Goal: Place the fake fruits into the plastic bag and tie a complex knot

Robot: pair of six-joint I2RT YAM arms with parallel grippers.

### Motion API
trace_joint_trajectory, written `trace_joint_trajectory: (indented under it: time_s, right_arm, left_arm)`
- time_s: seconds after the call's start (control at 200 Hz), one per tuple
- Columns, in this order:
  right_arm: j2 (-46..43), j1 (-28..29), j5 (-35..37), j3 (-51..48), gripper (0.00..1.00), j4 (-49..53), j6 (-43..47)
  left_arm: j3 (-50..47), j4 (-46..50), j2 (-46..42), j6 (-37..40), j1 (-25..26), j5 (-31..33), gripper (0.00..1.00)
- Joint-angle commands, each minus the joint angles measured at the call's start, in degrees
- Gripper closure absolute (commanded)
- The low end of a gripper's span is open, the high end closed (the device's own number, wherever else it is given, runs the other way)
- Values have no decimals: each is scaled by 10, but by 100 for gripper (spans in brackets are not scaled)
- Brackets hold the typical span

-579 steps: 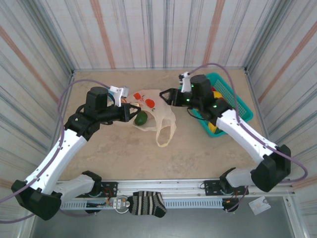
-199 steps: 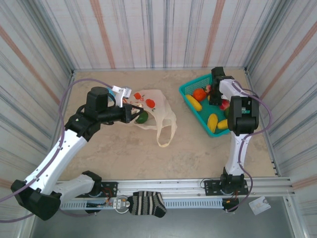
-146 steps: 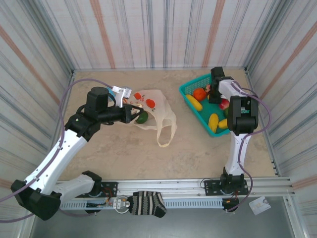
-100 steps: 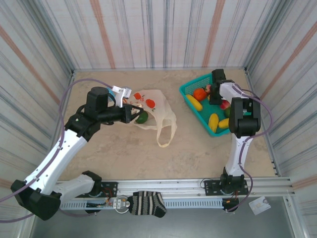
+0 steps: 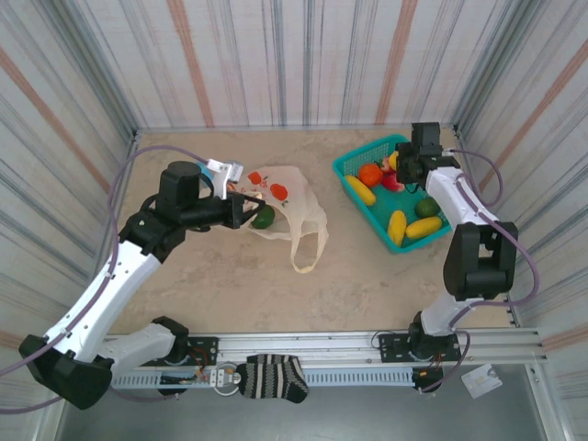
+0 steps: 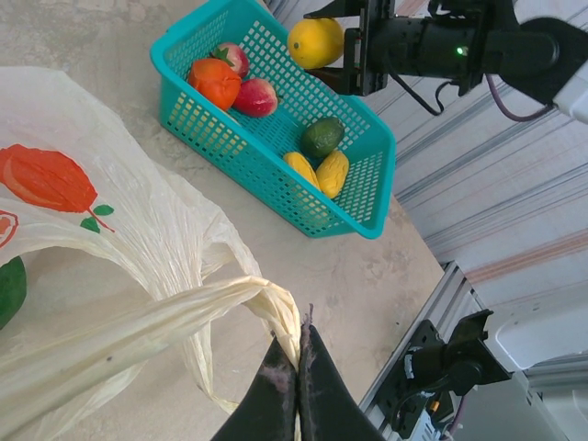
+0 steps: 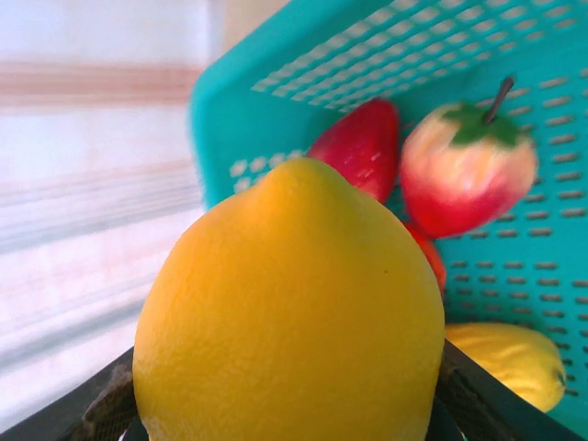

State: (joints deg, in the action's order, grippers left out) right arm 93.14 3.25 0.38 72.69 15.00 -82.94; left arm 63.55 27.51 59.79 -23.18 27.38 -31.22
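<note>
While the left tool (image 5: 244,209) sits left of the middle of the surface (image 5: 230,294), its jaws are pinched fully together on a gathered fold of the plastic bag (image 5: 292,204), holding that edge up. A green fruit (image 5: 264,218) shows just beside the tool at the bag's mouth. The bag's loop handles trail toward the near edge. Past a bare stretch, the teal basket (image 5: 363,209) stands in the far right corner with several more fruits lying in it. Over its far end the right tool (image 5: 402,165) is closed partway around a lemon (image 7: 294,312), held clear of the basket's floor. From that tool the bag lies leftward and slightly nearer, well apart. I judge the coming move to be a leftward carry by the right arm to the held edge.
</note>
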Motion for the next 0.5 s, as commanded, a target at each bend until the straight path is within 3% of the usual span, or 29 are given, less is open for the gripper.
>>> trace_joint_trajectory:
  time_s: [0.0, 0.145, 0.296, 0.386, 0.496]
  right_arm:
    - [-50, 15, -131, -65, 44, -168, 134]
    - [-76, 48, -293, -78, 45, -208, 249]
    - [-130, 131, -397, -92, 44, -183, 399]
    - [-149, 189, -419, -81, 44, -114, 482]
    - [-150, 271, -390, -70, 44, -42, 560]
  left_arm:
    - [17, 9, -19, 2, 2, 11, 100]
    - [19, 17, -28, 5, 2, 22, 100]
    - [21, 24, -33, 4, 2, 22, 100]
    - [17, 23, -38, 2, 2, 19, 100]
    - [6, 19, -44, -2, 2, 20, 100]
